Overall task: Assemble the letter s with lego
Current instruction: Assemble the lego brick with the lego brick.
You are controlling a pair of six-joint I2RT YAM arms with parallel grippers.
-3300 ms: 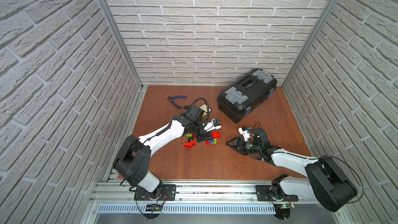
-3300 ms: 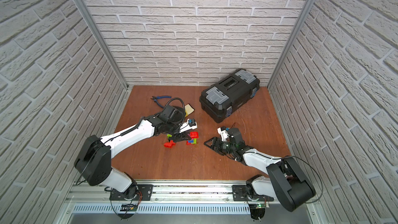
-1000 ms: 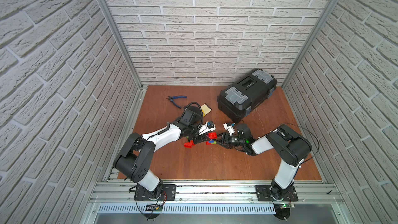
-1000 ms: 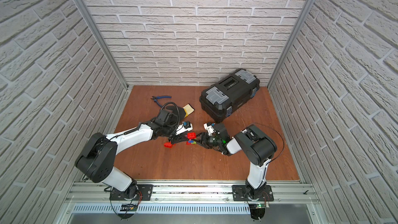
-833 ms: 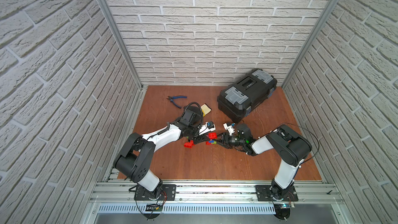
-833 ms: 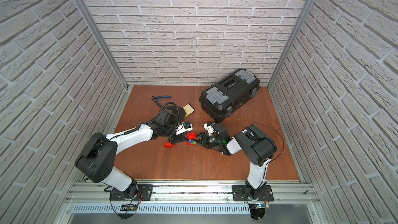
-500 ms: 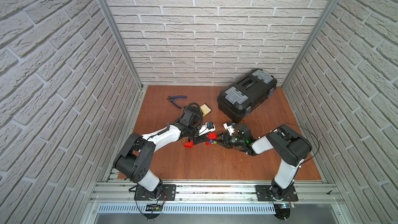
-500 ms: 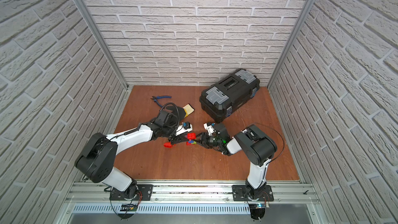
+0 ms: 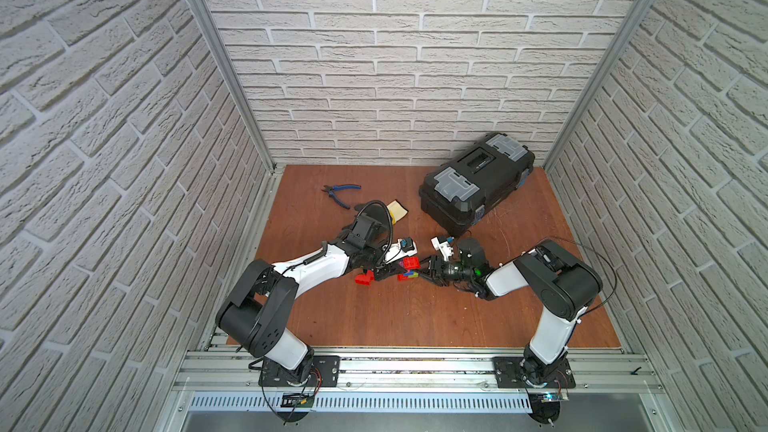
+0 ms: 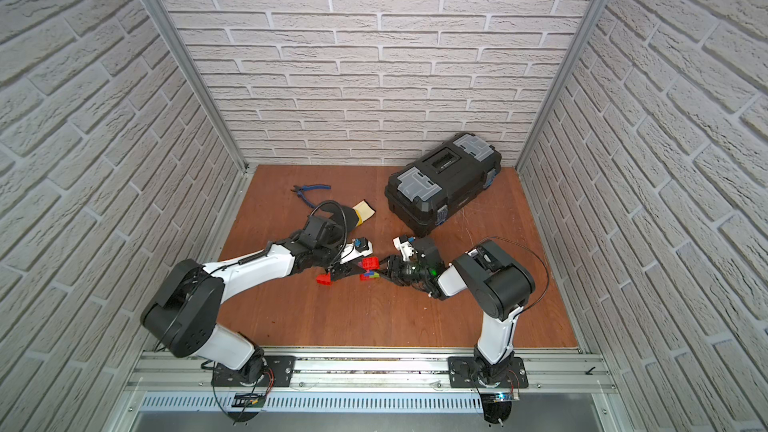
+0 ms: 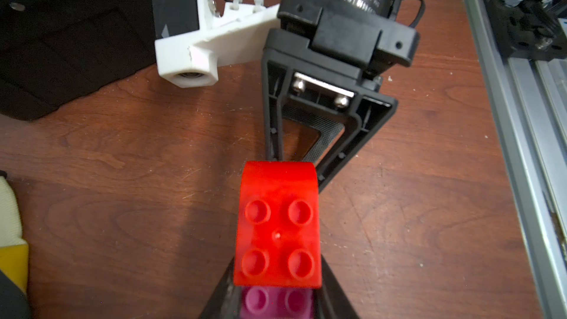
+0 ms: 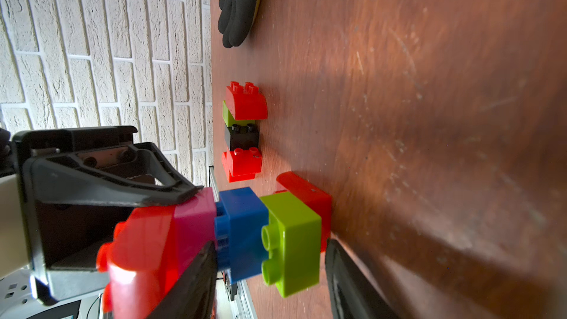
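Observation:
My left gripper [image 11: 277,300] is shut on a pink brick [image 11: 276,302] with a red brick [image 11: 277,228] on top of it. They form one end of a lego stack [image 12: 245,231]: red, pink, blue, lime green, red. My right gripper [image 12: 270,271] reaches in from the opposite side. Its jaws sit against the blue-to-red end of the stack. Both grippers meet mid-floor in both top views, left gripper [image 9: 388,274] and right gripper [image 9: 420,274]. A second group of red, lime and black bricks [image 12: 242,133] lies on the floor beyond.
A black toolbox [image 9: 473,187] stands at the back right. Blue-handled pliers [image 9: 340,193] and a black glove with a yellow cuff [image 9: 397,210] lie at the back left. In a top view one red brick [image 10: 324,279] shows beside the left gripper.
Since about three seconds ago my right arm has swung left from the floor's right side to the stack. Over the last second its jaws narrowed slightly. The left arm has barely moved.

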